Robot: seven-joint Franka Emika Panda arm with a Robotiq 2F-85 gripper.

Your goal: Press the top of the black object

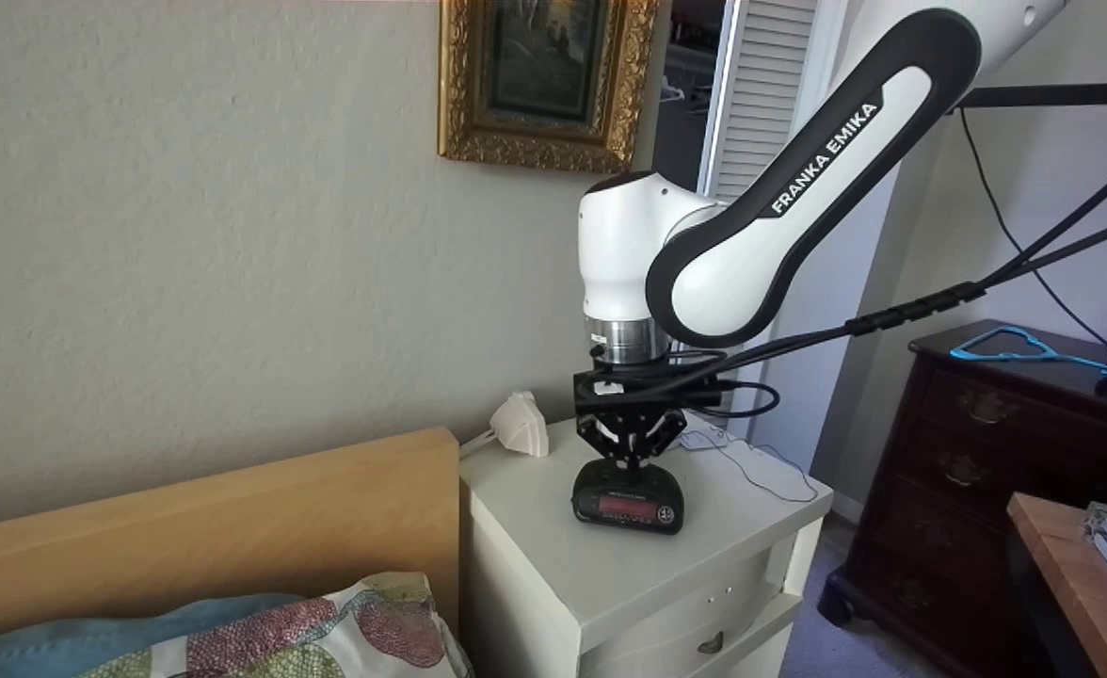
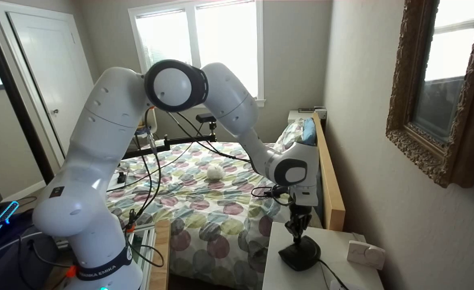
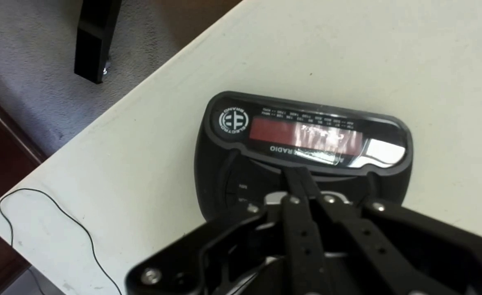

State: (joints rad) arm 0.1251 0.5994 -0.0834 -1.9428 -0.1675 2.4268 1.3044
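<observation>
The black object (image 1: pixel 607 499) is a low clock radio with a rounded top and a reddish front display. It stands on the white nightstand (image 1: pixel 553 556) and also shows in an exterior view (image 2: pixel 300 257) and in the wrist view (image 3: pixel 261 176). My gripper (image 1: pixel 631 464) points straight down over its top, with the two fingers shut together and nothing between them. It shows too in an exterior view (image 2: pixel 297 241) and in the wrist view (image 3: pixel 298 170). The fingertips are at the top surface behind the display and look to be touching it. The gripper hides the rear of the top in the wrist view.
A white shell-like object (image 1: pixel 521 426) stands at the wall side of the nightstand, also seen in an exterior view (image 2: pixel 366 254). A thin cord (image 3: pixel 83 229) lies on the nightstand. The wooden headboard (image 1: pixel 328 508) and the wall are close by.
</observation>
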